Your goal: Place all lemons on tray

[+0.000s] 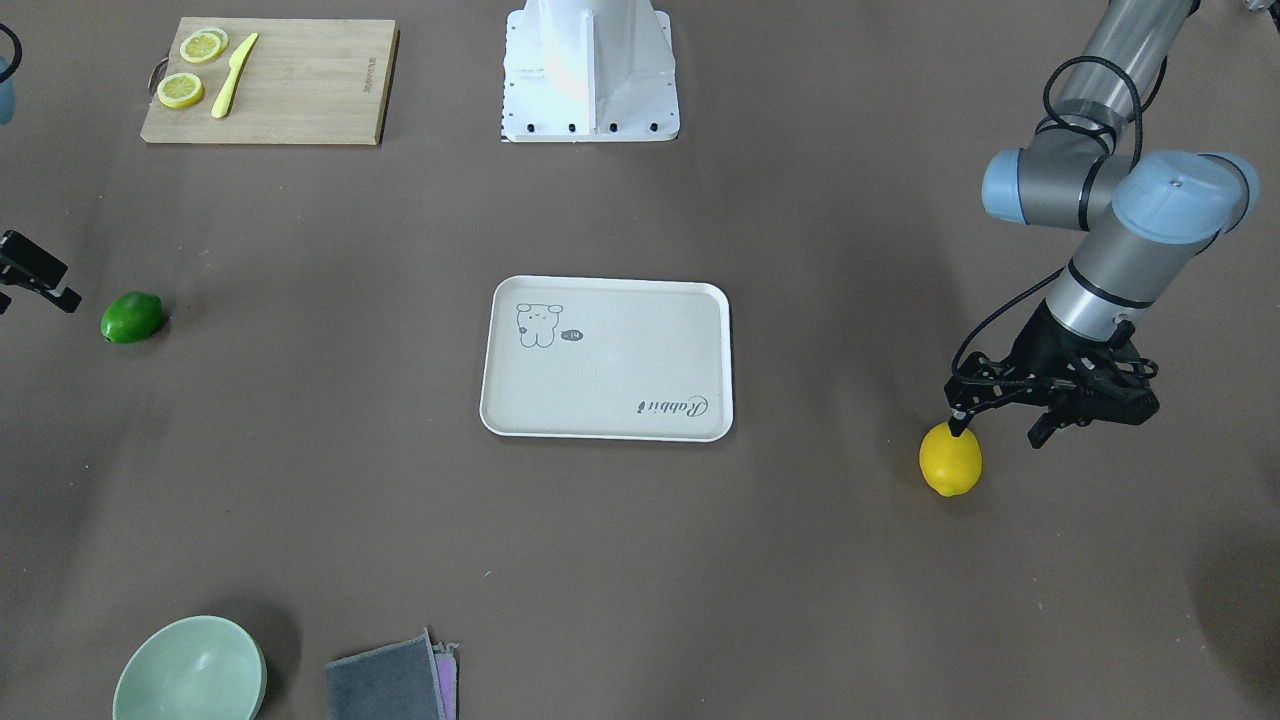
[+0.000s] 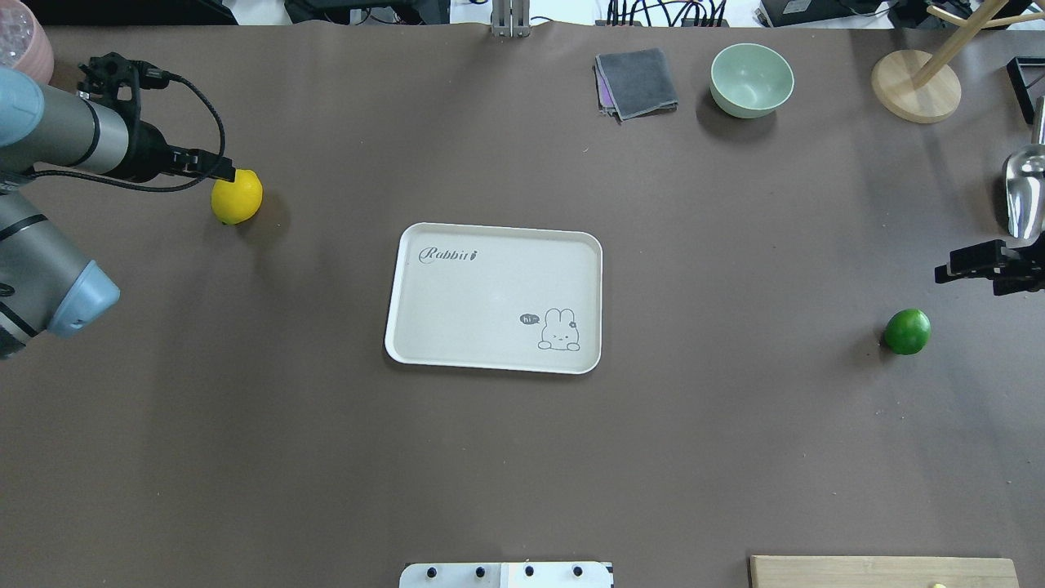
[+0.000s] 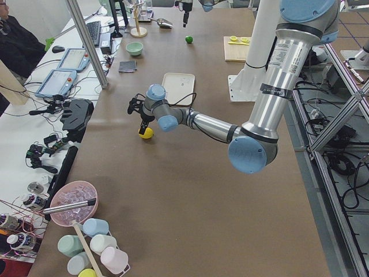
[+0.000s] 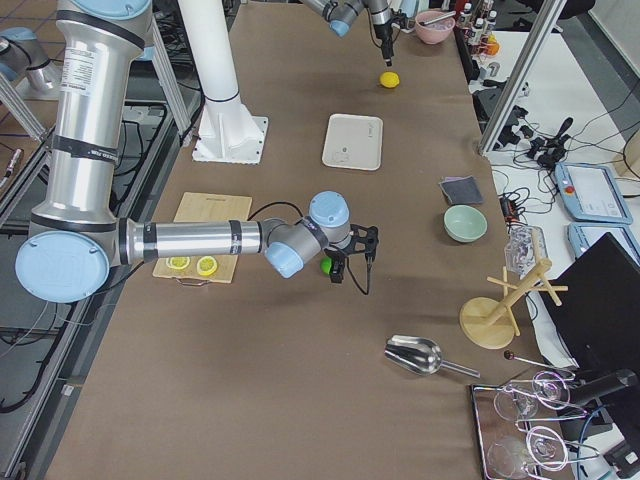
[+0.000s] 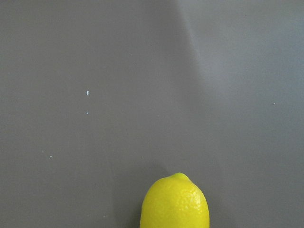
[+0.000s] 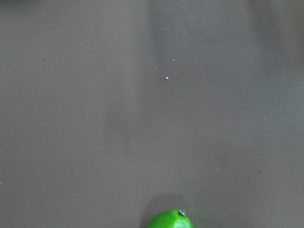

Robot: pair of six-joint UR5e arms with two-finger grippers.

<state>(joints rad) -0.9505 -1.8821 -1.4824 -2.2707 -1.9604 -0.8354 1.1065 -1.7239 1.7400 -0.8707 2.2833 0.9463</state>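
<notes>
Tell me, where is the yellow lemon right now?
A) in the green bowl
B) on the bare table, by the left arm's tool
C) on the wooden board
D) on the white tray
B: the yellow lemon lies on the brown table, right by the left tool and well apart from the tray.

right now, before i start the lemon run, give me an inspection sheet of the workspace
surface: brown table, flat
job's things: yellow lemon and green lemon lie on the table, either side of the empty tray
clutter: cutting board with lemon slices and knife, bowl, cloth
tools: left tool open at the yellow lemon; right tool near the green lemon, also open
cables: black cable loops off the left wrist
surroundings: wooden stand, metal scoop
</notes>
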